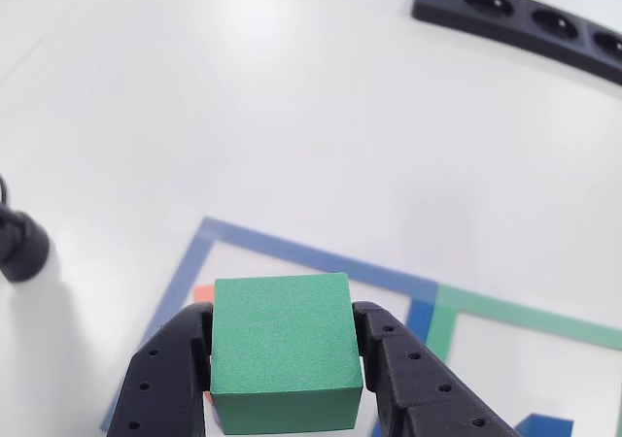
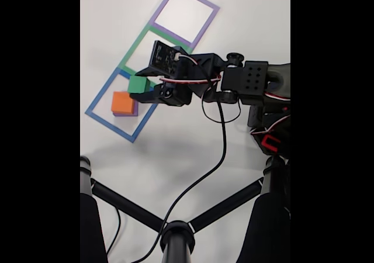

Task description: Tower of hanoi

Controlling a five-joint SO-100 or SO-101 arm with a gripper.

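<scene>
Green block pinched between gripper fingers, raised above blue tape outline; orange block at eight o'clock in fixed view.

The counter is white and matte. Three tape squares lie flat on it in a row: blue, green and purple. A purple block rests inside the blue square. A black power strip lies near the far edge.
</scene>
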